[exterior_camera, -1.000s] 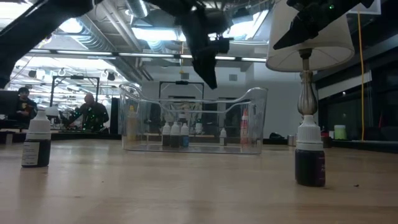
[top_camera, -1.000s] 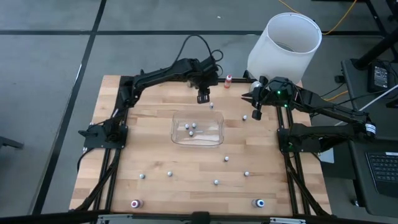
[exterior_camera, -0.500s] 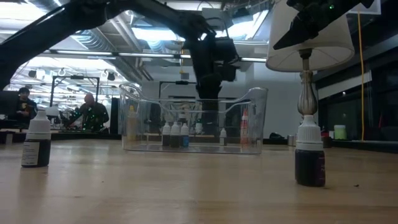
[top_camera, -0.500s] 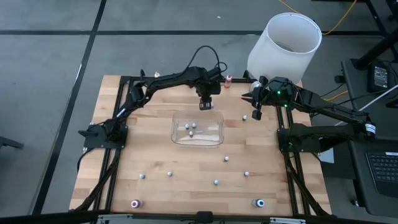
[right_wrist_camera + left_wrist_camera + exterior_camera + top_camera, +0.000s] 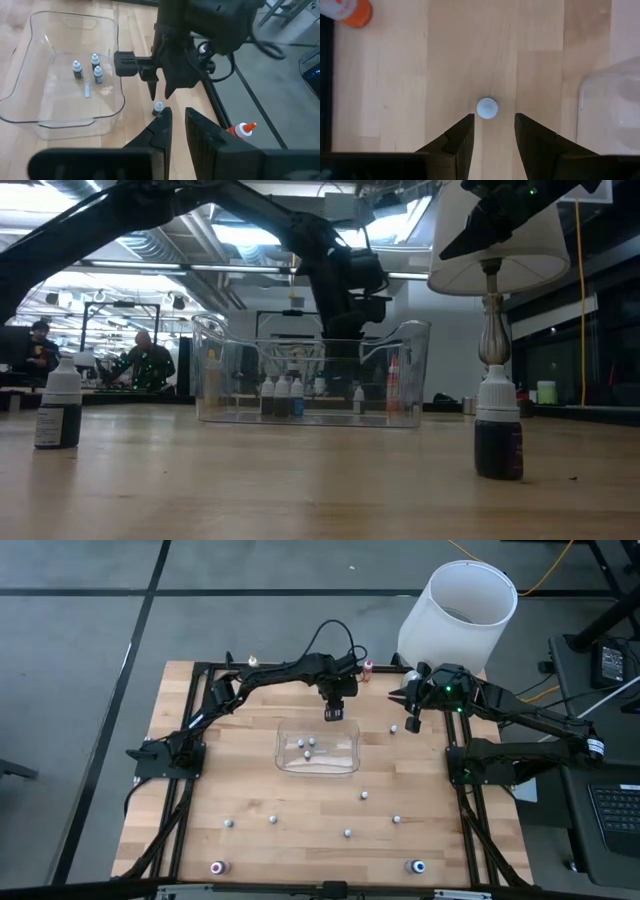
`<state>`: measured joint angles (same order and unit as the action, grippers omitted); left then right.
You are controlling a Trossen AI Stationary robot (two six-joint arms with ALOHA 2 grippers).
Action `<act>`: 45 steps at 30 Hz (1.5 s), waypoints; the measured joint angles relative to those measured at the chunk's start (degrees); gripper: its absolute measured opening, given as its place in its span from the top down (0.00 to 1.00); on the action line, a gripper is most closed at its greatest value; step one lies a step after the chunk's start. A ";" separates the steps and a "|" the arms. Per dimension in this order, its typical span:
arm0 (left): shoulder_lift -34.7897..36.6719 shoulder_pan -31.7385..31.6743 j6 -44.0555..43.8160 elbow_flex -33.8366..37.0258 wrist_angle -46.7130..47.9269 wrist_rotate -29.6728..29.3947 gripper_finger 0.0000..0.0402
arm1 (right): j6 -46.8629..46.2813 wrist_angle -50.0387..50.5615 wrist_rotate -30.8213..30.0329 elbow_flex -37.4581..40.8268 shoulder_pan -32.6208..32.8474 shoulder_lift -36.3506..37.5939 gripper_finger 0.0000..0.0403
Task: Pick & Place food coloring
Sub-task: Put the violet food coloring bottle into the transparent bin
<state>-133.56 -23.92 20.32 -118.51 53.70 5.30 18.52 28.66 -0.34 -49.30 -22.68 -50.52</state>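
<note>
Bottle point(image 5: 487, 108) upright just below open left gripper point(image 5: 493, 131) jaws.

Pale wood-plank table point(image 5: 250, 790) with scattered small bottles point(image 5: 347, 833), a clear tub point(image 5: 318, 748), a white-shaded lamp point(image 5: 456, 612).

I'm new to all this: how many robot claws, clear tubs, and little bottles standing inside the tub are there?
Robot claws: 2, the left claw and the right claw
Clear tub: 1
Standing bottles in it: 3
Total: 6
</note>
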 joint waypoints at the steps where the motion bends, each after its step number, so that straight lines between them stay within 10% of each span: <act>1: -0.01 0.11 0.00 0.47 -0.66 -0.02 0.66 | 0.00 -0.02 0.00 0.00 0.00 0.00 0.86; 45: 0.00 0.19 -0.56 5.75 -7.88 -0.72 0.86 | 0.22 -0.02 0.00 0.00 -0.02 0.00 0.86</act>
<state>-133.56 -23.73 19.76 -112.76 45.82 4.57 18.74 28.64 -0.34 -49.30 -22.70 -50.52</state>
